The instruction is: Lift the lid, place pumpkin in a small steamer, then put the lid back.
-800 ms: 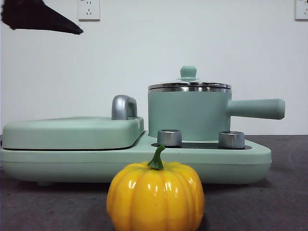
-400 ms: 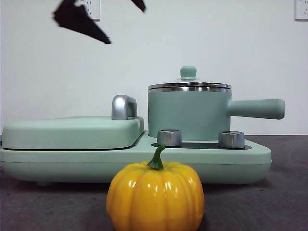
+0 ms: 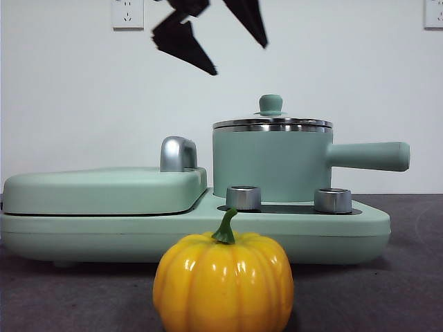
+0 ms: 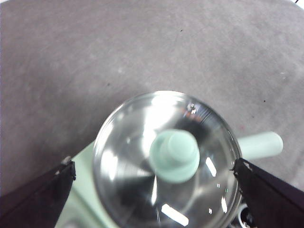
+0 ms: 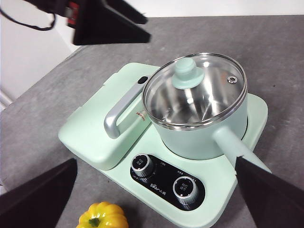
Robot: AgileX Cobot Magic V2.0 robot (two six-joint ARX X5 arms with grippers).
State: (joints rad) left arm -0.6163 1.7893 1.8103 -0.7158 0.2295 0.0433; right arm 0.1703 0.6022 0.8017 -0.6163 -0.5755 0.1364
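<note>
- Since a second ago the left gripper has swung in from the top-left corner of our front view, so it now hangs above the lid, up at about 11 o'clock from the knob. Nothing else has budged.
- Its jaws are spread wide with nothing in them, and the left wrist view looks straight down on the lid sitting between them, not touching.
- The lid sits closed on the small steamer, whose handle sticks out at 3 o'clock in the front view.
- The pumpkin sits on the table at 6 o'clock from the steamer, in front of the two dials.
- Both wrist views show the steamer empty inside, and the right gripper waits wide open, holding nothing.
- There's plenty of open air above the knob.
</note>
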